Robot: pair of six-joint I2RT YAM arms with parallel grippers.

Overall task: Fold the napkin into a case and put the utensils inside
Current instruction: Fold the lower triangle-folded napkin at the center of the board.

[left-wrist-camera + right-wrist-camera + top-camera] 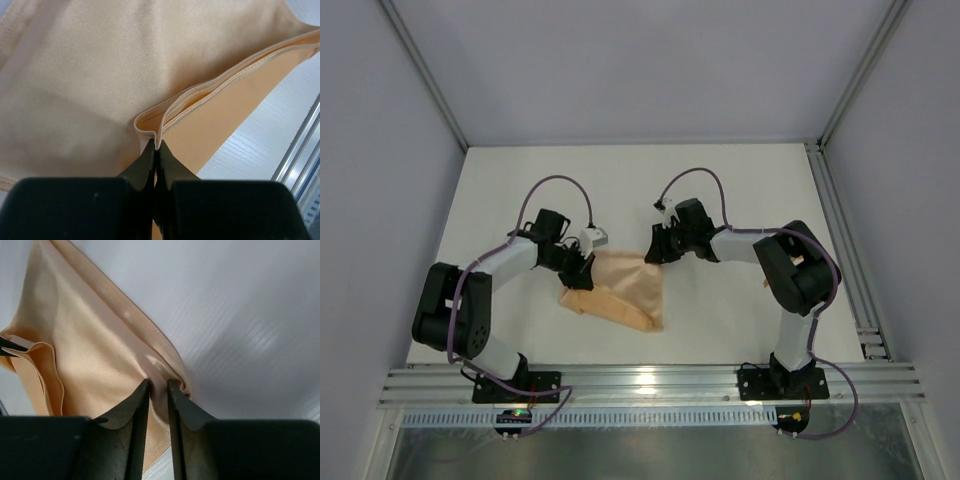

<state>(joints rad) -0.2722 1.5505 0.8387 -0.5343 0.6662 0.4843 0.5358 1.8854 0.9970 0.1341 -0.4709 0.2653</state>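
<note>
Fold step: left end effector (156, 145) pinches soft peach-orange cloth napkin (90, 75) hem, right end effector (158, 385) part-open astride its corner, likely must close next.

From where I stand, the top camera hangs above and behind the two black-and-white robot arms (750, 245) and looks steeply down on the whole white tabletop (720, 180) — far enough off that the soft peach-orange square cloth (625, 290) is only a small patch mid-picture. The left wrist camera sits just behind the left gripper (156, 145) and looks along its dark fingers, so near that the cloth fills most of its view, with a metal rail (300, 145) at the right. The right wrist camera looks past the right gripper (159, 384) likewise — cloth on its left, bare tabletop on its right. All three views share the cloth.
</note>
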